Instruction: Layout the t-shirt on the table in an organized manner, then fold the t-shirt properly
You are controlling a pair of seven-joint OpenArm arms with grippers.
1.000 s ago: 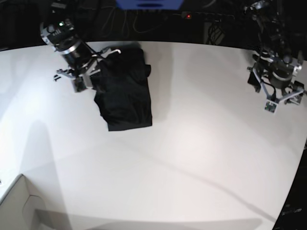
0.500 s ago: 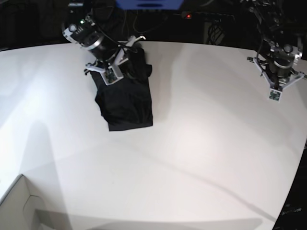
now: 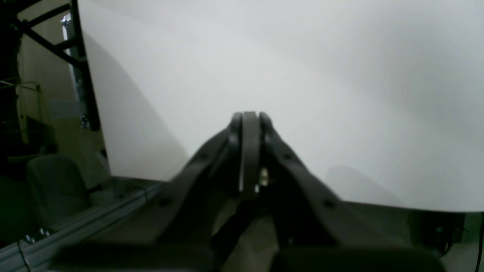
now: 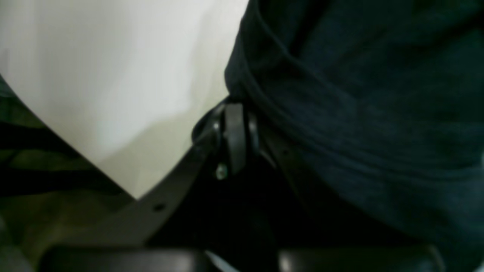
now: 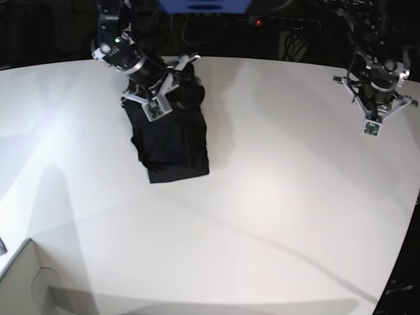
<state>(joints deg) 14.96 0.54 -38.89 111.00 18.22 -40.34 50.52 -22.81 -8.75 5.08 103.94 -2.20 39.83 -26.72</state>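
The black t-shirt lies folded into a compact rectangle at the back left of the white table. My right gripper hangs over the shirt's upper part. In the right wrist view the right gripper is shut, its tips against a folded edge of the t-shirt, with the bare table to the left. Whether cloth is pinched between the tips does not show. My left gripper hovers at the back right, far from the shirt. It is shut and holds nothing above the table.
A white box corner sits at the front left. Dark cables and a red light lie behind the table's far edge. A black frame post stands beyond the table's edge in the left wrist view.
My right arm swung from the shirt's left side down and over its top part. My left gripper went from open to shut and moved slightly toward the back.
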